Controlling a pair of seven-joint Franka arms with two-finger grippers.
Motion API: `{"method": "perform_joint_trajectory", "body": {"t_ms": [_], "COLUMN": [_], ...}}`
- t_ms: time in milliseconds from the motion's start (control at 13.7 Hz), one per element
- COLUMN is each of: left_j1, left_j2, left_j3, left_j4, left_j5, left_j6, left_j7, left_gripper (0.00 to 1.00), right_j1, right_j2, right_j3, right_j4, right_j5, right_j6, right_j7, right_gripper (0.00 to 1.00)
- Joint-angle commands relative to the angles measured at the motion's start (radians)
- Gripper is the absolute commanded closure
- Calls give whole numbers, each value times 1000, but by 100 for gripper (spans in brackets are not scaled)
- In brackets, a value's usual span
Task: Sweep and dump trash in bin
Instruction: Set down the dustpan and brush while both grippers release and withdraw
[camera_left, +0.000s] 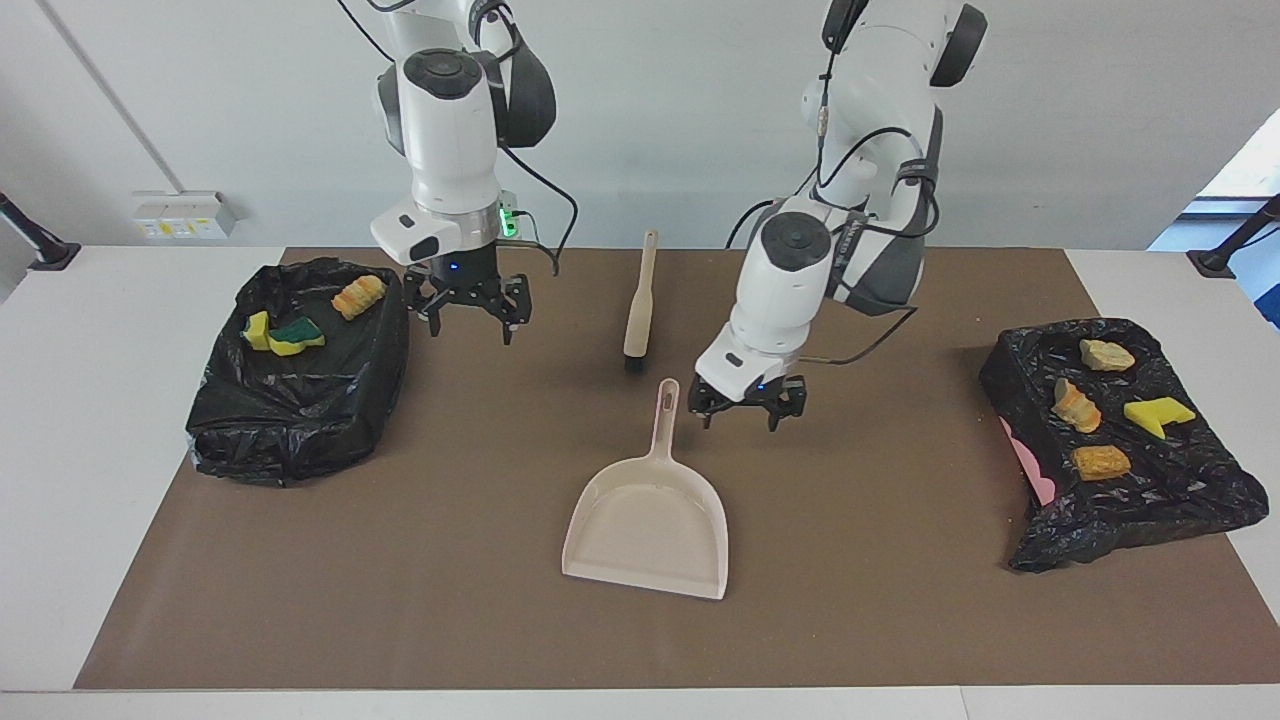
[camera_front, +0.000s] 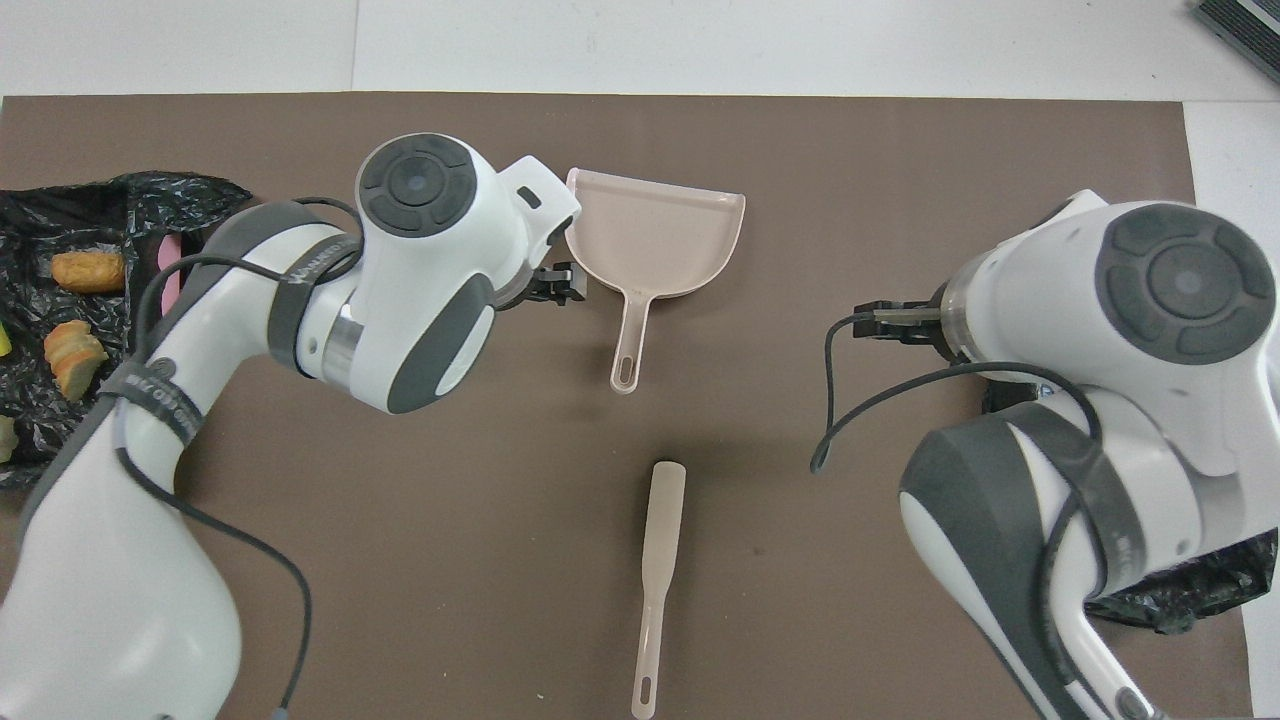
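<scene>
Overhead, the right arm (camera_front: 1150, 330) hides the bin (camera_front: 1190, 570) beneath it.

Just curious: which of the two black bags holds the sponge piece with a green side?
The black bag at the right arm's end holds the yellow-and-green piece; the other bag holds only yellow, orange and beige pieces.

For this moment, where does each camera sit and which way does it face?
Facing view: high across the table, looking at both arm bases; left tool hangs beside the dustpan, right tool beside a bin.
Overhead view: above the robots' end, looking steeply down; arms enter from the bottom.
Shared: dustpan, brush, brown mat, half a turn apart.
</scene>
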Motion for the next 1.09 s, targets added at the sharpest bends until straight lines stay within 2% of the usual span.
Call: {"method": "perform_joint_trajectory", "body": {"t_ms": [0, 146, 292, 510, 729, 948, 1021], "left_j1": [70, 126, 171, 211, 258, 292, 317], "left_j2": [-139, -196, -271, -349, -360, -340, -334], "left_j3": [-5, -7, -9, 4, 5, 5, 5], "left_j4": [-142, -156, -149, -75, 81, 239, 258], "left_j5": [11, 11, -3, -49, -70, -75, -75], "left_j6": [5, -50, -137, -317, -493, -619, -629], "left_j7": [78, 143, 241, 306, 310, 370, 373], "left_gripper": [0, 0, 0, 0, 0, 0, 0], "right_j1": [31, 45, 91, 85, 38, 16, 17], "right_j2": [-8, -11, -17, -32, -32, -46, -58], "right_j3": [-52, -104, -220, -266, -279, -296, -297], "right_j4": [67, 147, 211, 257, 330, 327, 322], "right_j5": [2, 29, 87, 98, 101, 160, 161], "right_j6": [-93, -200, -286, -361, -449, -470, -475], "right_j7": [-32, -56, -139, -219, -224, -230, -231], "right_gripper": [0, 0, 0, 0, 0, 0, 0]}}
